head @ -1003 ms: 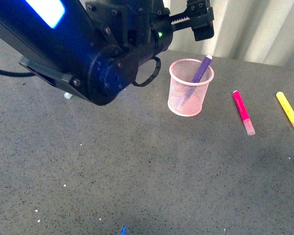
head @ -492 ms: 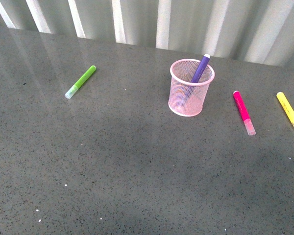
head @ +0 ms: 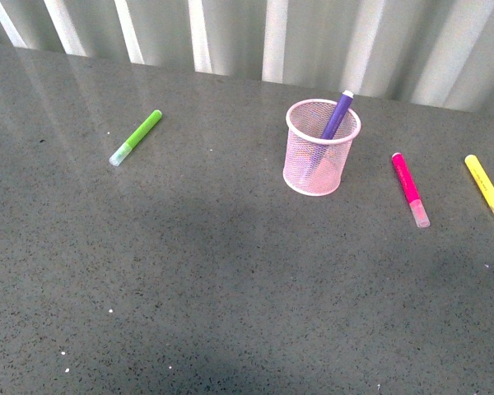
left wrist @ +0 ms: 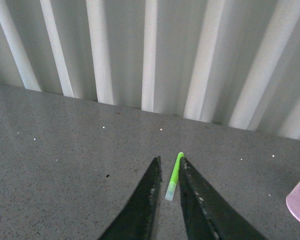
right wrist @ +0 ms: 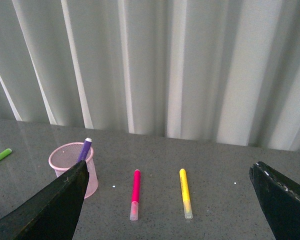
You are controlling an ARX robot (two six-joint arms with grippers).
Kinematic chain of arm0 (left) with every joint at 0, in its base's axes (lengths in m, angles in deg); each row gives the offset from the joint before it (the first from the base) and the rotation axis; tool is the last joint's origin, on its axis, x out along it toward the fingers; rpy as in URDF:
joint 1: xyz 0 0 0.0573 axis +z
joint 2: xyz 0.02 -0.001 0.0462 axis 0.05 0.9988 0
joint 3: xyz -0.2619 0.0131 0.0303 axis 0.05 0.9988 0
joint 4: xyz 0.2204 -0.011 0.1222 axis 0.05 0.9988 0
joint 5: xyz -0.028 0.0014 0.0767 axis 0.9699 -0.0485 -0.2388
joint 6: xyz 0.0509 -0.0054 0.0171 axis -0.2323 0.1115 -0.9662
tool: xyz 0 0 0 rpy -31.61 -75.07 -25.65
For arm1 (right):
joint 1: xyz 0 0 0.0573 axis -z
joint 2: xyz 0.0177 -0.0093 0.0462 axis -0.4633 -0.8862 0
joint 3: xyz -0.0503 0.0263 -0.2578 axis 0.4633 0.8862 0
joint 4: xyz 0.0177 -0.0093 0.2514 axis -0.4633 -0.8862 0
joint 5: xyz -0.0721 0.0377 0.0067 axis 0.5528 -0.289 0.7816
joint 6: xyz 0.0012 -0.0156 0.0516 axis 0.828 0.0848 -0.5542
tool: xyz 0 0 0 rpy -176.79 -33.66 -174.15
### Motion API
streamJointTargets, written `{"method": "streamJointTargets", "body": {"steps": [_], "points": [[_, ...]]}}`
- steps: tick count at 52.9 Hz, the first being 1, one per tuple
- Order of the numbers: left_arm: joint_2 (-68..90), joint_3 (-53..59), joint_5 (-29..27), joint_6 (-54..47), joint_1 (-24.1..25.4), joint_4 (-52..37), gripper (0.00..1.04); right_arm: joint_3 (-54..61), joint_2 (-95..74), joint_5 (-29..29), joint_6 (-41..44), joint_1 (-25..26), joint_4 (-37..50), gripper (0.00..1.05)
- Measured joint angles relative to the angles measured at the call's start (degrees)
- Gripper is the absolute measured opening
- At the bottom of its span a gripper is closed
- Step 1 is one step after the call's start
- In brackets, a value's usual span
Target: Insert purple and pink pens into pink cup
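Note:
The pink cup (head: 321, 148) stands upright on the dark table, right of centre. The purple pen (head: 337, 115) leans inside it, cap end above the rim. The pink pen (head: 409, 188) lies flat on the table to the cup's right, apart from it. Neither arm shows in the front view. In the right wrist view my right gripper (right wrist: 170, 170) is open and held above the table, and the pink pen (right wrist: 135, 200) lies between its wide-set fingers, with the cup (right wrist: 65, 152) by one finger. My left gripper (left wrist: 170, 162) is nearly shut and holds nothing.
A lime-green marker (head: 136, 137) lies at the table's left, in line with the left gripper's tips in the left wrist view. A yellow marker (head: 487, 190) lies right of the pink pen. A ribbed white wall (head: 263, 41) closes the table's far edge.
The left arm, which filled the upper left of the front view a second ago, has left that view. The cup and the markers have not moved.

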Motion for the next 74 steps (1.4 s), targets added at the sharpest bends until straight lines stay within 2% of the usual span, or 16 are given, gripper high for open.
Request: {"method": "streamJointTargets", "body": {"steps": [3, 5, 26, 32, 44, 74], "points": [[-2.12, 1.73, 0.17, -0.15, 0.0, 0.07, 0.04, 0.0, 0.0, 0.02, 0.0, 0.0, 0.0, 0.98], [-4.17, 3.21, 0.28, -0.42, -0.02, 0.44, 0.04, 0.0, 0.0, 0.04, 0.0, 0.0, 0.0, 0.98], [-20.28, 10.91, 0.22, -0.59, 0.0, 9.05, 0.04, 0.0, 0.0, 0.02, 0.0, 0.0, 0.0, 0.98], [-21.84, 13.4, 0.2, -0.61, 0.0, 7.45, 0.04, 0.0, 0.0, 0.02, 0.0, 0.0, 0.0, 0.98], [-32.7, 13.57, 0.2, -0.61, 0.0, 17.4, 0.04, 0.0, 0.0, 0.02, 0.0, 0.0, 0.0, 0.98], [-48.02, 13.6, 0.22, -0.61, 0.0, 32.15, 0.04, 0.0, 0.0, 0.02, 0.0, 0.0, 0.02, 0.98]]}}
